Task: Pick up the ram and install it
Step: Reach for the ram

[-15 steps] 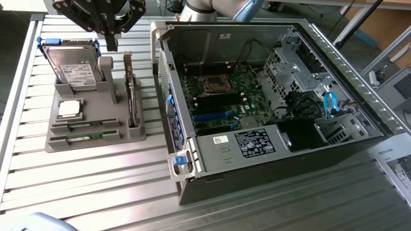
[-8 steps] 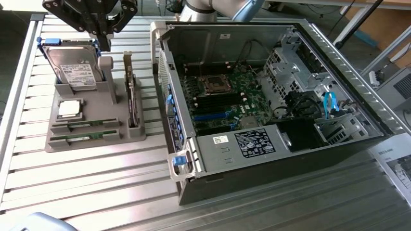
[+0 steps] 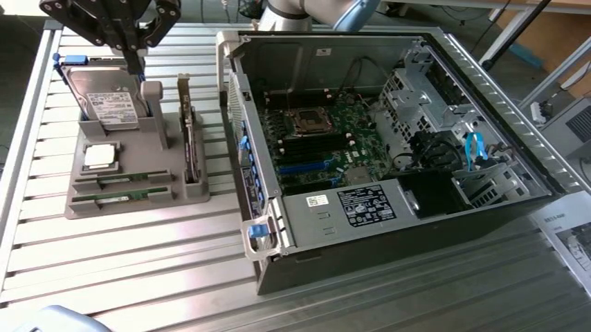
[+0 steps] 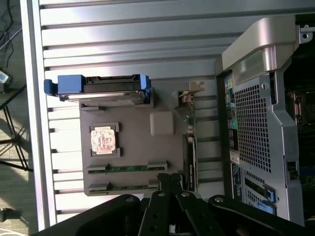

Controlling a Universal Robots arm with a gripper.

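Two green ram sticks lie on edge in the slots of a grey holder (image 3: 138, 194) on the exterior view's left: one ram stick (image 3: 120, 181) (image 4: 129, 168) nearer the processor, the other ram stick (image 3: 115, 200) (image 4: 129, 187) at the holder's front edge. My black gripper (image 3: 135, 63) (image 4: 170, 178) hangs high above the holder, over the hard drive end, with its fingers shut together and nothing between them. The open computer case (image 3: 480, 111) (image 4: 256, 123) lies on its side beside the holder, with its motherboard (image 3: 319, 142) exposed.
The holder also carries an upright hard drive (image 3: 111, 104) (image 4: 101, 88) in a blue bracket, a square silver processor (image 3: 99, 155) (image 4: 103, 140) and a tall dark expansion card (image 3: 189, 149) (image 4: 189, 157). Everything rests on a slatted metal table (image 3: 120, 263). Papers (image 3: 572, 242) lie at the exterior view's right.
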